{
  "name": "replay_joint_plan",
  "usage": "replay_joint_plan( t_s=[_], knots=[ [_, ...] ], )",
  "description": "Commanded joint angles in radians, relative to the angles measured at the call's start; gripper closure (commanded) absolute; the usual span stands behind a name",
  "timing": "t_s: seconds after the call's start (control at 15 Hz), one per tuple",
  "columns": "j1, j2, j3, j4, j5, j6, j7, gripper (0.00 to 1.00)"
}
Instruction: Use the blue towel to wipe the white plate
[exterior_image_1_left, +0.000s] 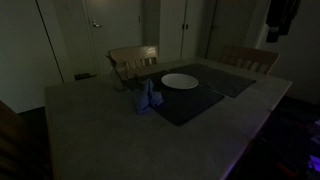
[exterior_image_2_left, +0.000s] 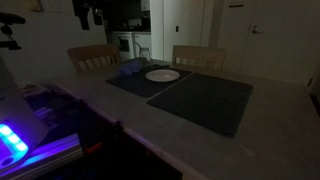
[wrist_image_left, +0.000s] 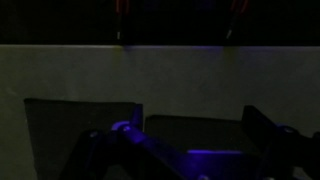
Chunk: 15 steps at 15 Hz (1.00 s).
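Note:
The white plate (exterior_image_1_left: 180, 81) (exterior_image_2_left: 162, 75) lies round and flat on a dark placemat (exterior_image_1_left: 190, 103) in both exterior views. Beside it, at the mat's edge, sits the bunched blue towel (exterior_image_1_left: 150, 97) (exterior_image_2_left: 130, 68), apart from the plate's rim. My gripper (exterior_image_1_left: 282, 22) (exterior_image_2_left: 88, 13) hangs high above the table's far side, well away from both. In the wrist view the gripper (wrist_image_left: 173, 30) enters from the bottom, open, with nothing between its fingers. Neither the plate nor the towel appears in that dim view.
A second dark placemat (exterior_image_1_left: 232, 80) (exterior_image_2_left: 205, 100) lies next to the first on the pale table (exterior_image_1_left: 90, 130). Two wooden chairs (exterior_image_1_left: 135, 60) (exterior_image_1_left: 250, 60) stand at the table's far edge. Equipment with a blue light (exterior_image_2_left: 12, 140) sits at one end.

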Motion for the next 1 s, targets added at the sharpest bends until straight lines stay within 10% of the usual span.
replay_joint_plan(
  t_s=[0.0, 0.93],
  knots=[
    [0.0, 0.058, -0.029, 0.011, -0.021, 0.088, -0.027, 0.0],
    [0.072, 0.713, -0.183, 0.28, 0.11, 0.829, -0.344, 0.0]
  ],
)
